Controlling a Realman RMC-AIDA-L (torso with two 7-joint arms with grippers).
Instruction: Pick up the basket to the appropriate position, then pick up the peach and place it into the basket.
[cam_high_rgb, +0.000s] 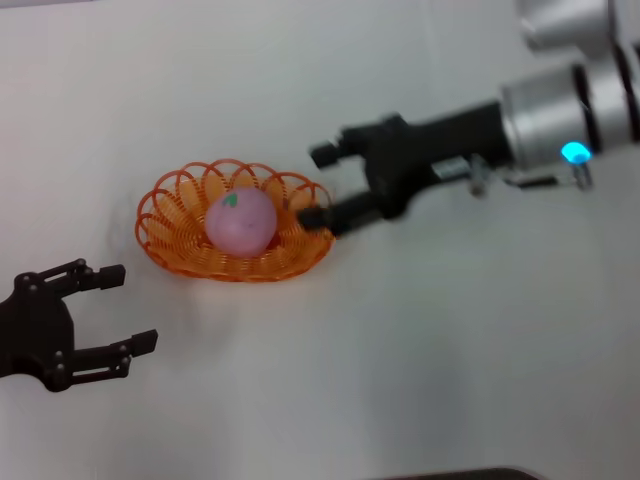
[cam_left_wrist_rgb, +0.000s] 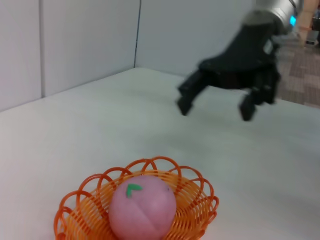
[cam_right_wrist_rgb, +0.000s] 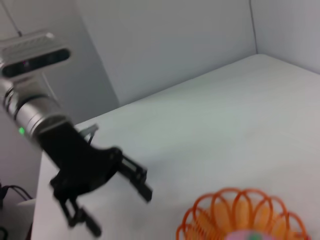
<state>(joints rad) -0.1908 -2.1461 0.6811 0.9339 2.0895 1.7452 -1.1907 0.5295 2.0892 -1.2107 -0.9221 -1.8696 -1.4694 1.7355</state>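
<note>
The peach (cam_high_rgb: 241, 221) sits in the basket (cam_high_rgb: 170, 240). The right gripper (cam_high_rgb: 322, 186), released at three o'clock, not touching, could snag the rim; the left gripper (cam_high_rgb: 118, 308) idles, released.

A plain white table (cam_high_rgb: 430, 350) is carrying an oval orange woven plastic basket (cam_high_rgb: 170, 225), sitting directly on its surface.
</note>
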